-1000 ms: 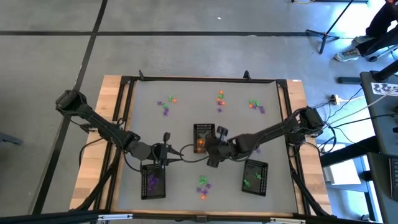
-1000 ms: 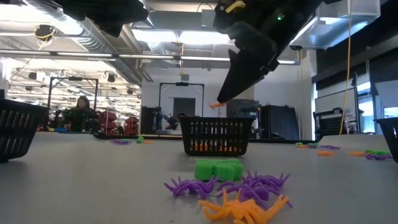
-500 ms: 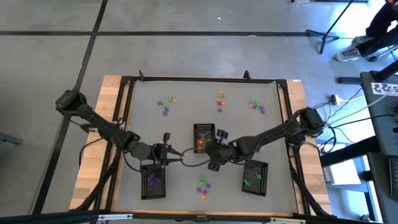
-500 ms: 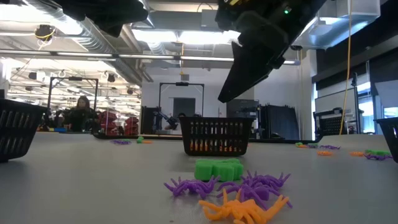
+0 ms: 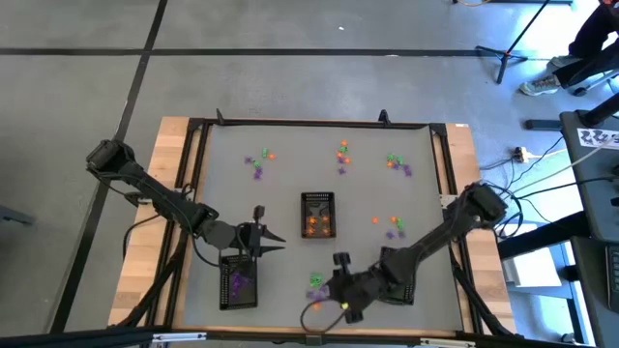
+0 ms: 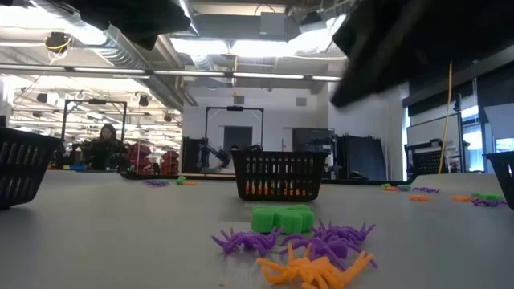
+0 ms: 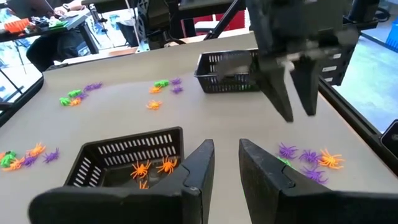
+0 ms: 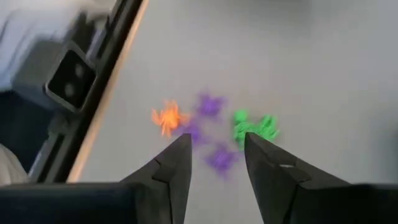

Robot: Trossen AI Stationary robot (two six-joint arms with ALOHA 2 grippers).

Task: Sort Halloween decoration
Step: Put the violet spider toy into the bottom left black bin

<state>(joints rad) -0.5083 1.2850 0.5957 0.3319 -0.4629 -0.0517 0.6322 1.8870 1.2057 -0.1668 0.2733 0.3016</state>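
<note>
High view: my right claw [image 5: 340, 302], at lower centre, nears the trinkets [image 5: 315, 285]; my left claw [image 5: 274, 242] waits left of the centre tray [image 5: 318, 201].

Low view: spiky plastic spiders, blocky green piece.

Right wrist view: fingers parted, empty. Next, I judge: descend, pinch one.

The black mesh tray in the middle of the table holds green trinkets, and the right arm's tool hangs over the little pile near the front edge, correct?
Not quite: the black mesh tray in the middle holds orange trinkets, not green, as the high view shows. The rest stands: the right arm's tool hangs open over the small pile of orange, purple and green trinkets near the front edge.
</note>
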